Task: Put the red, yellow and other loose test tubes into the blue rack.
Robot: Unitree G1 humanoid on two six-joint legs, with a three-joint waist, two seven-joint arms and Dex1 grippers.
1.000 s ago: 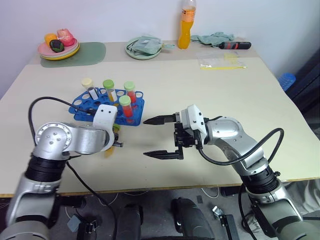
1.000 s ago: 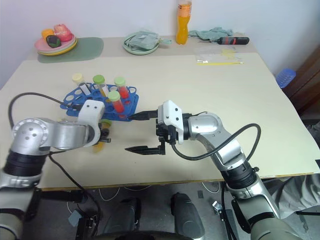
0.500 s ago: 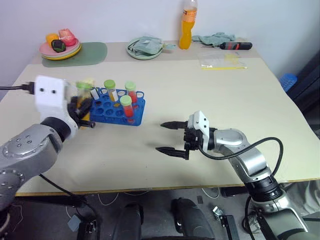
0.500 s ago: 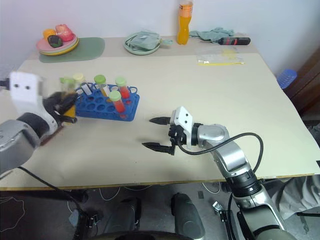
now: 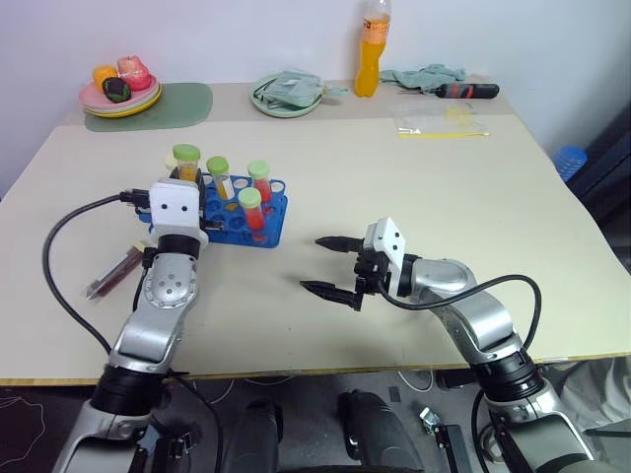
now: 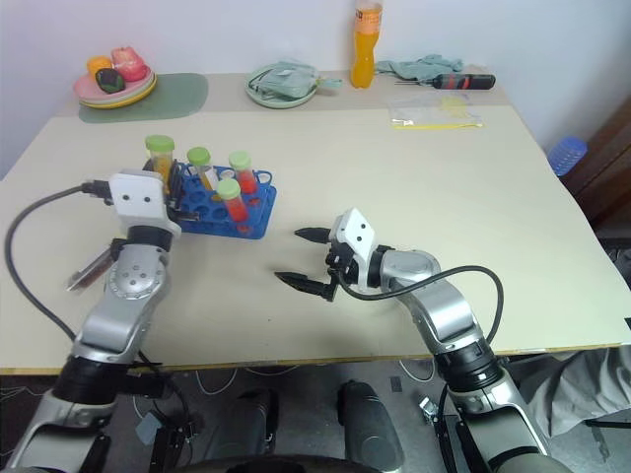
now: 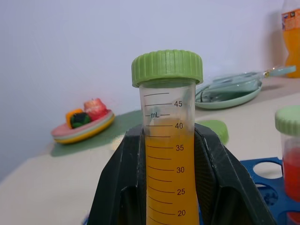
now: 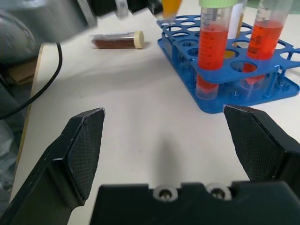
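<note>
2 grippers were over the table [image 5: 414, 187]. The left gripper [image 7: 169, 187] was clamped on an upright yellow tube [image 7: 168, 154] with a green cap, held at the left end of the blue rack [image 5: 264, 219]. At least 3 capped tubes stood in the rack, 2 of them red-filled tubes [image 8: 212, 42]. The brown tube [image 8: 117, 40] with a cream cap lay flat on the table, left of the rack and apart from it. The right gripper [image 5: 327, 266] hovered to the right of the rack, its fingers spread wide around nothing.
</note>
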